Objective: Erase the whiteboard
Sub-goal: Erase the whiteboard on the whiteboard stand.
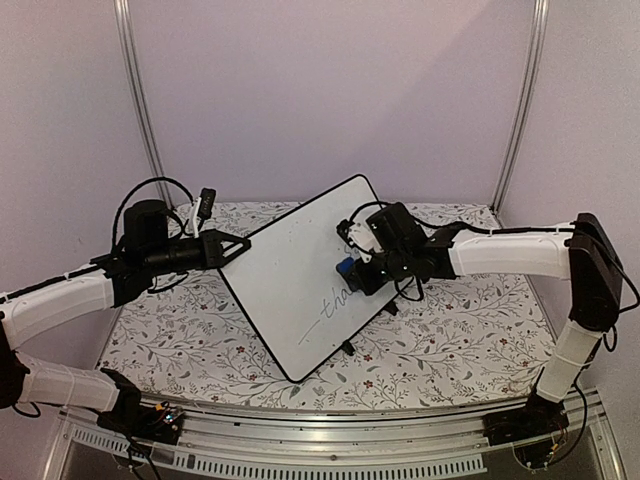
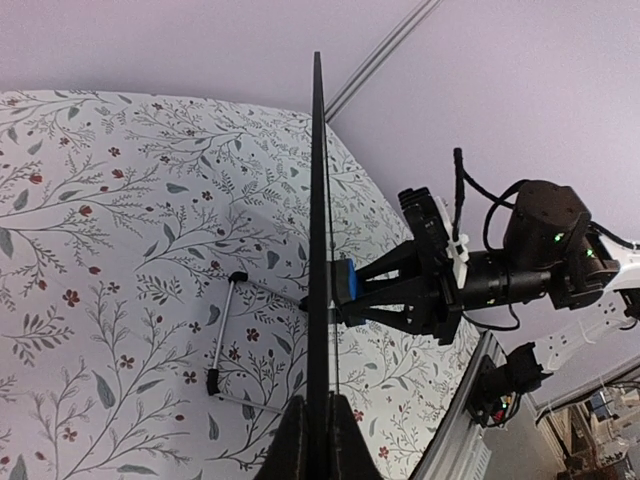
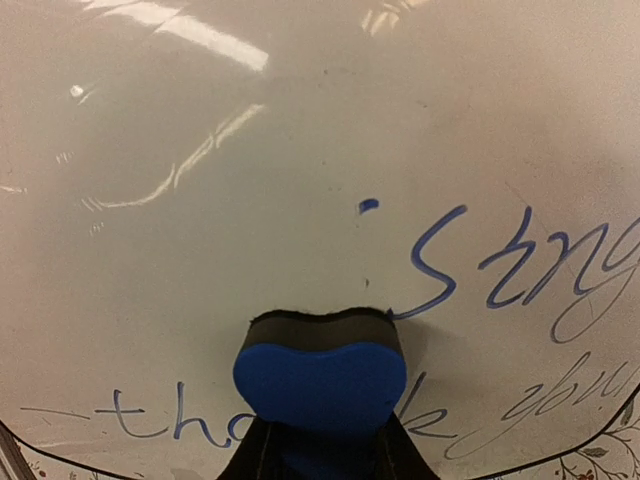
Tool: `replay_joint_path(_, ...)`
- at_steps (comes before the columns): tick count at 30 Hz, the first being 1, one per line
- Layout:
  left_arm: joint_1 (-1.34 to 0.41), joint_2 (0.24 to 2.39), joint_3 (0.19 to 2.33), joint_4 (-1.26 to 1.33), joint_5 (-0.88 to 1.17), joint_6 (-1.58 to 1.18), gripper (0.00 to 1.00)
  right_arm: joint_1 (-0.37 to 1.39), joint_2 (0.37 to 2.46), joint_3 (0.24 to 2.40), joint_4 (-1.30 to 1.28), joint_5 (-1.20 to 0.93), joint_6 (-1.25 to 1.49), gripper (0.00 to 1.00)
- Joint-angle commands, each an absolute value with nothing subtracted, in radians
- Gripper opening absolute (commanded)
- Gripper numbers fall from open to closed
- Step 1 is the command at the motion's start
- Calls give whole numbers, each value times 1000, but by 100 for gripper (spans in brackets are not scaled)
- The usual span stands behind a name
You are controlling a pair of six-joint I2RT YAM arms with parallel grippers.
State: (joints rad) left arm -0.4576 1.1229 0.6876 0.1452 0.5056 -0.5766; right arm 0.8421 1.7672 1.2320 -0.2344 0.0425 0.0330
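The whiteboard [image 1: 285,285] stands tilted on the flowered table, black-framed, with handwriting near its lower right. My left gripper [image 1: 232,248] is shut on the board's left edge; in the left wrist view the board [image 2: 318,200] runs edge-on up from between the fingers [image 2: 290,445]. My right gripper [image 1: 360,268] is shut on a blue eraser [image 1: 346,269], whose dark felt face presses flat on the board. In the right wrist view the eraser [image 3: 320,372] sits on the whiteboard [image 3: 300,130] among blue written words, covering part of the lower line.
A wire stand foot [image 2: 225,340] props the board from behind. A small black foot [image 1: 347,347] juts from the lower edge. A metal rail [image 1: 330,440] runs along the table's near edge. Upright posts [image 1: 140,100] and pale walls close the back.
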Motion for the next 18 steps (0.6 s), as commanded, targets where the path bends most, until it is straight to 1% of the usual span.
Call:
replay_joint_path(1,-473,1087,710,257,568,-539,0,833,1759,1185,-272,37,53,0)
replay_joint_path(5,-473,1090,709,259,569,-540,0,832,1762,1222,-273,30,45,0)
replay_joint_path(14,-473,1087,709,254,566,-536,0,799,1869,1446,-343,17,11,0)
replay_joint_path(18,-473,1087,710,253,566,-535,0,793,1895,1488,-365,10,7,0)
